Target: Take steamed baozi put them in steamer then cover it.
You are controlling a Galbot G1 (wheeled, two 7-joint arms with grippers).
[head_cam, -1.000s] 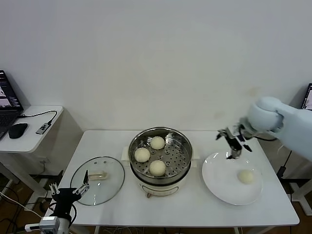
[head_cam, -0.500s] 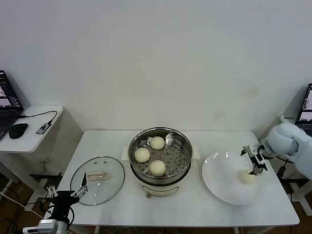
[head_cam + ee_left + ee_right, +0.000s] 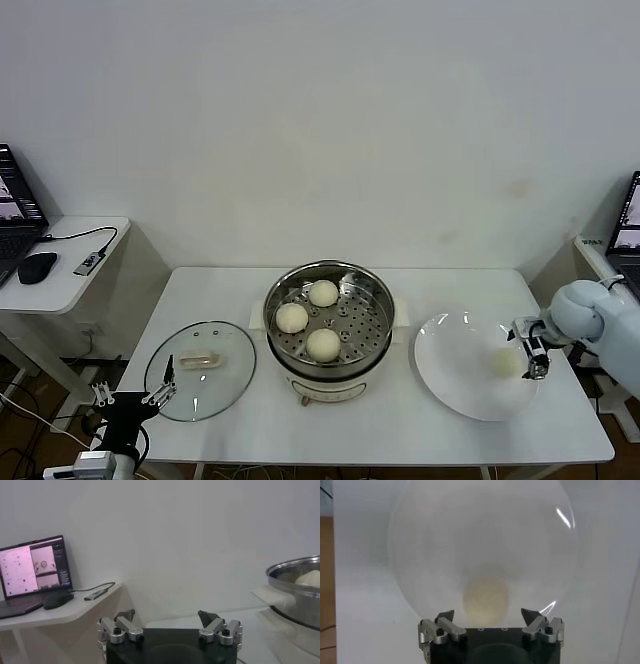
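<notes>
White wall stands behind the white counter [image 3: 230, 290], and a side desk [image 3: 70, 280] with a laptop [image 3: 32, 575] and mouse [image 3: 37, 267] sits off to my left. At the middle of the counter is the steamer [image 3: 328, 318], open, with three buns [image 3: 323, 343] resting on its perforated tray. Left of it the glass lid [image 3: 200, 369] lies flat on the counter, handle up. Right of the steamer is the white plate [image 3: 450, 375], and the fourth bun [image 3: 506, 362] lies on its right part. My right gripper [image 3: 533, 352] hangs low over the plate's right edge, just beside that bun, its fingers [image 3: 445, 616] spread wide and empty. My left gripper [image 3: 130, 398] waits near the counter's near-left corner, close to the lid, fingers wide open, holding nothing.
</notes>
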